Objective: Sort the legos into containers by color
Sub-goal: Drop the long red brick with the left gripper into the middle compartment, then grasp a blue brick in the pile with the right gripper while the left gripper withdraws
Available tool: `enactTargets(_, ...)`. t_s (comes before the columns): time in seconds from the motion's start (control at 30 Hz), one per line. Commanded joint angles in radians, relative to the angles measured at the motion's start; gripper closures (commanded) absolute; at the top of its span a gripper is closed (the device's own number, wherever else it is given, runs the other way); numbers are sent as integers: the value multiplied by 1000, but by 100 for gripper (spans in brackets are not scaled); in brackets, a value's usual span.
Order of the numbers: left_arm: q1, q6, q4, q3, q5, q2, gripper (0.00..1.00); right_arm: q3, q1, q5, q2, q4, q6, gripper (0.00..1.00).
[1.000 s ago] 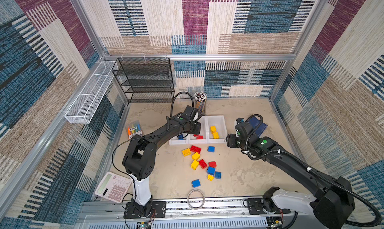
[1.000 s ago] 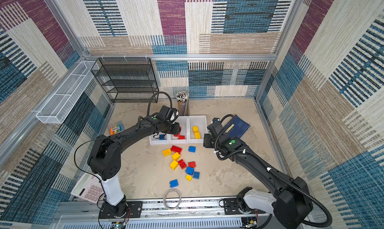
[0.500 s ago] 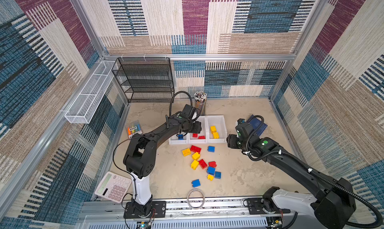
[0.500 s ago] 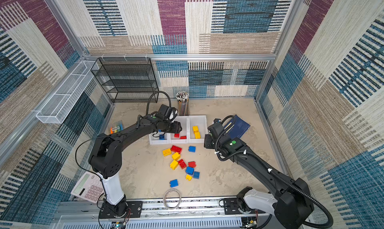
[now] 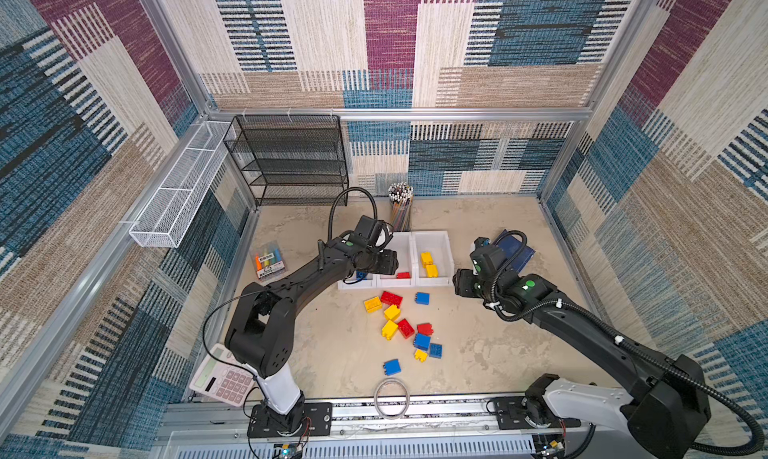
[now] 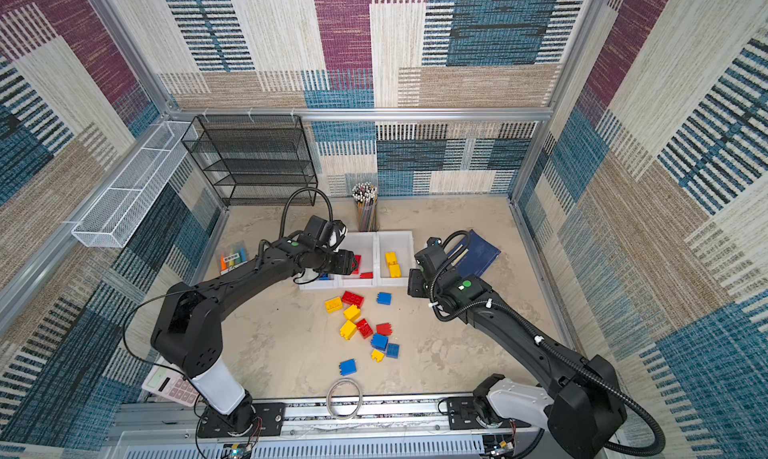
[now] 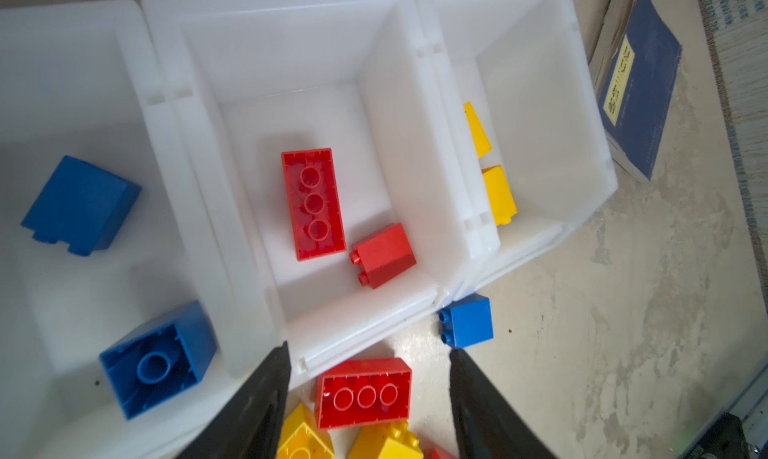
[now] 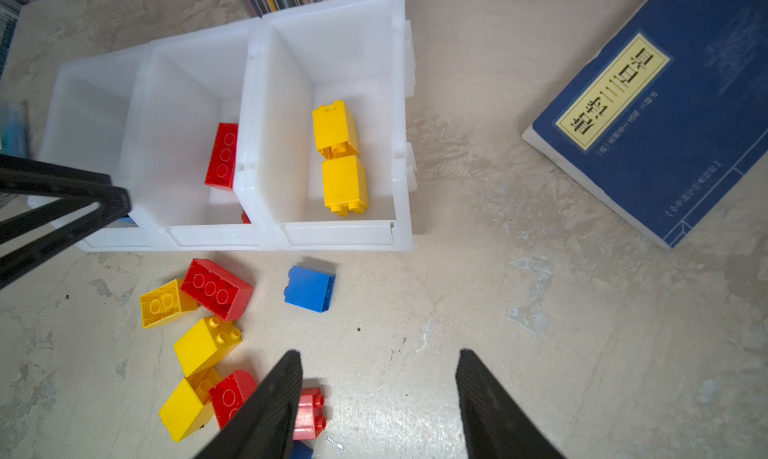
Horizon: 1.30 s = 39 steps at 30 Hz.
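Observation:
Three white containers stand in a row. The left one holds two blue legos, the middle one two red legos, the right one two yellow legos. My left gripper hangs open and empty above the middle container's front lip, as also seen in a top view. Several loose red, yellow and blue legos lie on the floor in front. My right gripper is open over bare floor to the right of that pile, with a small red lego beside one finger.
A blue book lies right of the containers and a pencil cup stands behind them. A highlighter pack, calculator and wire ring lie left and front. A black mesh rack stands at the back left.
My left gripper has gone from shut to open above the middle container, and a second red lego now shows inside it. The right gripper has stayed almost still.

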Motion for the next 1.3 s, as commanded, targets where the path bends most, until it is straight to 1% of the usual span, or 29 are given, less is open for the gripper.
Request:
enactTargets(0.0, 1, -13, 22, -89, -31, -88, 35, -16, 33, -5, 18, -27, 36, 36)
enactTargets(0.1, 0, -46, 30, -201, -57, -186, 35, -33, 122, -3, 50, -23, 94, 35)
enactTargets(0.27, 1, -88, 80, -384, -67, -325, 34, -26, 276, -6, 171, -33, 191, 32)
enactTargets(0.37, 1, -106, 67, -445, -71, -384, 34, -7, 347, -8, 236, -38, 228, 31)
enactTargets(0.5, 1, -137, 66, -514, -74, -443, 34, 27, 412, -12, 296, -48, 268, 30)
enactTargets(0.67, 0, -158, 66, -567, -88, -498, 34, 44, 441, -15, 334, -38, 303, 30)
enactTargets(0.8, 2, -153, 67, -572, -81, -511, 33, 63, 446, -17, 372, -50, 316, 30)
enactTargets(0.93, 0, -150, 61, -568, -64, -511, 33, 90, 459, -9, 409, -88, 320, 33)
enactTargets(1.17, 0, -156, 62, -588, -60, -515, 33, 81, 478, -23, 426, -94, 351, 38)
enactTargets(1.27, 0, -153, 66, -580, -50, -507, 33, 87, 478, -29, 437, -84, 351, 43)
